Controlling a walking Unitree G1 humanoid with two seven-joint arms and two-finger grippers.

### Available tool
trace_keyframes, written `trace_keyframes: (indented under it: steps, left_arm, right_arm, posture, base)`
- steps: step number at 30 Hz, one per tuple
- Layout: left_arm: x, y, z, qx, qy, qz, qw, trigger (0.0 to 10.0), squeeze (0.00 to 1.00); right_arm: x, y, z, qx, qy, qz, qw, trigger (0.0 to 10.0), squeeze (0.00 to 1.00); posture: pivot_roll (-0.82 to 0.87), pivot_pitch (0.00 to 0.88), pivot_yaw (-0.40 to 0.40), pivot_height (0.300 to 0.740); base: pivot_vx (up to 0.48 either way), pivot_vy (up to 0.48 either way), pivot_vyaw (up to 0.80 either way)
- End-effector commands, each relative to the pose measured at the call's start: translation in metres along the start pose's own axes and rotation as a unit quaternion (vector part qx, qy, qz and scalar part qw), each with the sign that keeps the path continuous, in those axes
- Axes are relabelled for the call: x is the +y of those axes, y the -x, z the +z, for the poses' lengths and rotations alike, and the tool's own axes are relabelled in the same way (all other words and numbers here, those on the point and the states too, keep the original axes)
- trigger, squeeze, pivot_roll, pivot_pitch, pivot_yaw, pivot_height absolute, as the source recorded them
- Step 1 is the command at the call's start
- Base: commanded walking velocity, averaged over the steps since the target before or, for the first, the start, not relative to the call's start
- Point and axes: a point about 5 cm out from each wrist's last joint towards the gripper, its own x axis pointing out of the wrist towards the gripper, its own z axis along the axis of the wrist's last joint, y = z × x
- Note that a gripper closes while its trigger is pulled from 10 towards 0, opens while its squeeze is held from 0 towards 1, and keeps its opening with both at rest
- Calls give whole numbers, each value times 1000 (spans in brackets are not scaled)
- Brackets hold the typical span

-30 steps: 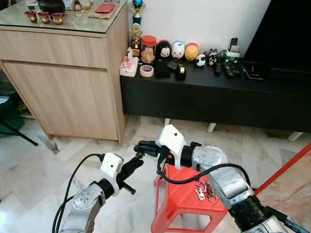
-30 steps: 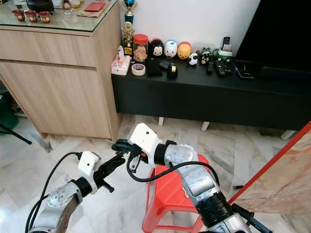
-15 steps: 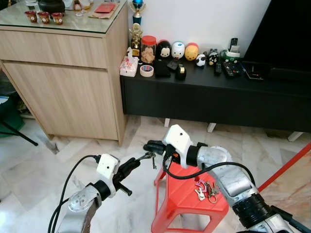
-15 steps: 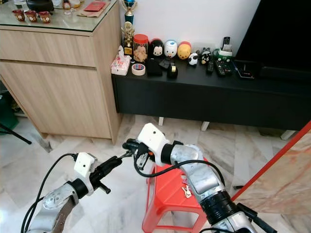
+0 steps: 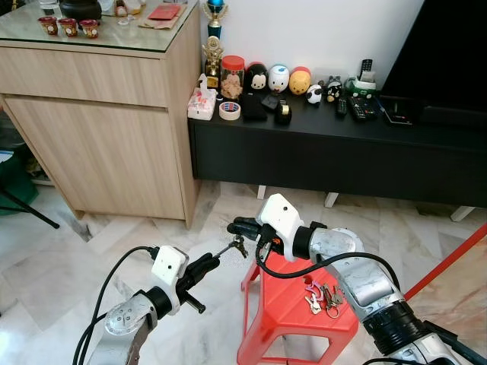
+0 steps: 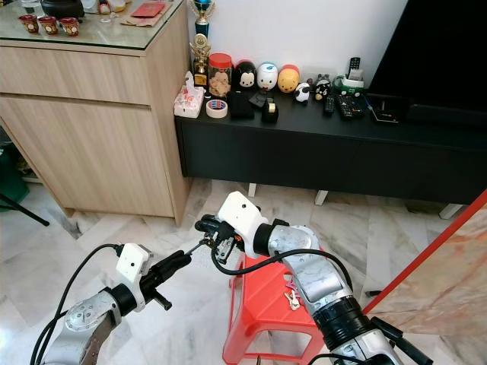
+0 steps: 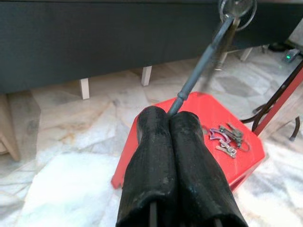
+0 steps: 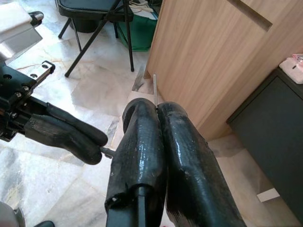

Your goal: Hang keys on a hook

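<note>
My left gripper is shut on a thin grey hook rod that points up toward my right gripper. The right gripper is shut on a small bunch of keys, which dangles just under its fingertips. The bunch's ring sits at the rod's far tip. Both grippers hover over the floor, left of a red stool. A second bunch of keys lies on the stool's seat. In the right wrist view a thin metal sliver sticks out between the shut fingers.
A wooden cabinet stands at the back left. A low black bench with figurines and remotes runs along the wall. A red bar slants at the right, and a black chair leg crosses the marble floor at the left.
My left gripper has hardly moved, and the rod still shows between the two grippers. My right gripper has shifted slightly right, with the keys hanging at the rod's tip.
</note>
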Motion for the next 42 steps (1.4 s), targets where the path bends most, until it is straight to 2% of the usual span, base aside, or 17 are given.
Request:
trace_keyframes:
  steps: [1, 2, 3, 4, 5, 9, 11, 17, 18, 33, 34, 35, 36, 42]
  left_arm:
    - [-1, -1, 1, -3, -8, 1, 1000, 10000, 0]
    - [-1, -1, 2, -4, -9, 2, 1000, 10000, 0]
    - [-1, -2, 2, -6, -9, 4, 1000, 10000, 776]
    - [0, -2, 3, -8, -10, 6, 1000, 10000, 776]
    - [0, -2, 3, -10, -10, 7, 1000, 10000, 1000]
    - [0, -3, 5, -16, -7, 10, 1000, 10000, 1000]
    - [0, -3, 5, -14, -10, 10, 1000, 10000, 0]
    - [-1, -4, 5, -12, -11, 5, 1000, 10000, 0]
    - [-2, -3, 4, -12, -9, 2, 1000, 10000, 1000]
    - [-4, -5, 4, -10, -10, -5, 1000, 10000, 1000]
    - [-4, -5, 4, -12, -10, -4, 1000, 10000, 675]
    - [-4, -6, 4, -12, -10, -4, 1000, 10000, 675]
    - [-4, -6, 4, -12, -9, -4, 1000, 10000, 0]
    - [-5, -9, 4, -14, -9, -2, 1000, 10000, 0]
  right_arm:
    - [-5, 0, 5, -6, 7, -7, 1000, 10000, 0]
    - [-5, 0, 5, -7, 7, -8, 1000, 10000, 0]
    - [-4, 0, 5, -7, 6, -7, 1000, 10000, 0]
    - [-4, -1, 5, -8, 6, -7, 1000, 10000, 0]
    - [-4, -1, 5, -8, 6, -7, 1000, 10000, 0]
    - [-4, -1, 5, -8, 5, -7, 1000, 10000, 0]
    - [-3, -2, 5, -8, 6, -5, 1000, 10000, 0]
    - [-3, -4, 7, -11, 7, -7, 1000, 10000, 0]
    - [-3, -5, 9, -12, 8, -8, 1000, 10000, 0]
    - [-1, -15, 24, -36, 16, -2, 999, 10000, 0]
    - [0, -16, 25, -37, 16, 1, 999, 10000, 0]
    - [1, -16, 25, -37, 15, 1, 999, 10000, 0]
    - [2, -17, 25, -38, 15, 3, 999, 10000, 0]
    - [7, -20, 27, -42, 15, 13, 999, 10000, 0]
  posture:
    - [20, 41, -117, 740]
    - [20, 41, -117, 740]
    - [21, 42, -118, 740]
    - [21, 42, -118, 740]
    - [20, 42, -119, 740]
    - [20, 42, -119, 740]
    - [20, 42, -119, 740]
    - [21, 40, -119, 740]
    - [21, 40, -119, 740]
    - [21, 37, -122, 740]
    - [21, 37, -122, 740]
    - [21, 37, -122, 740]
    - [22, 38, -124, 740]
    - [21, 37, -125, 740]
  base:
    - [0, 0, 0]
    - [0, 0, 0]
    - [0, 0, 0]
    - [0, 0, 0]
    - [0, 0, 0]
    - [0, 0, 0]
    - [0, 0, 0]
    - [0, 0, 0]
    - [0, 0, 0]
    - [0, 0, 0]
    - [0, 0, 0]
    - [0, 0, 0]
    - [0, 0, 0]
    - [0, 0, 0]
